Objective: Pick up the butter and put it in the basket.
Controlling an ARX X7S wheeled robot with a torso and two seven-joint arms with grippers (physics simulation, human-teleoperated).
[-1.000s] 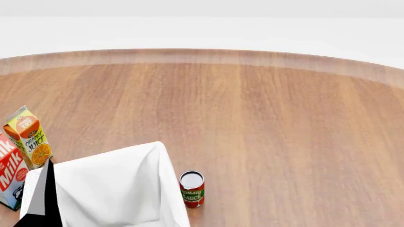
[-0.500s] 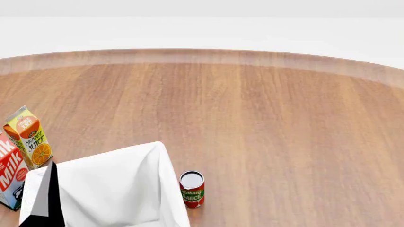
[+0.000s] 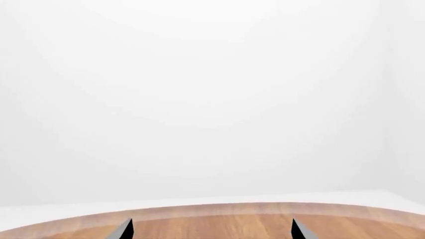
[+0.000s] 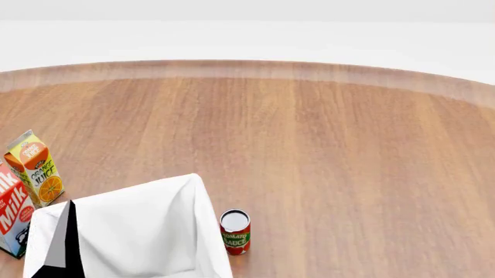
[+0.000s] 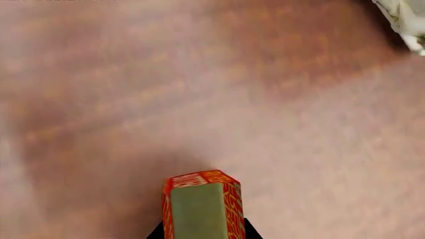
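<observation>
In the right wrist view the butter (image 5: pixel 199 199), a small red-orange box with yellow print, stands end-on between the black fingers of my right gripper (image 5: pixel 202 232), which is shut on it above the blurred wooden tabletop. A cream-white corner of some other thing shows at that view's edge, well apart from the butter. My left gripper (image 3: pixel 211 232) is open, its two dark fingertips (image 3: pixel 126 230) far apart with nothing between them, facing the table's far edge and a white wall. The head view shows the basket but not the butter.
In the head view the open white basket fills the lower left, with my black left gripper in front of it. Beside it stand an orange juice carton (image 4: pixel 36 167), a red-white milk carton (image 4: pixel 11 214) and a tomato sauce can (image 4: pixel 235 231). The round wooden table (image 4: pixel 325 150) stretches away to the right.
My black left gripper has shifted slightly right and down in the head view. The cartons and the can have not moved.
</observation>
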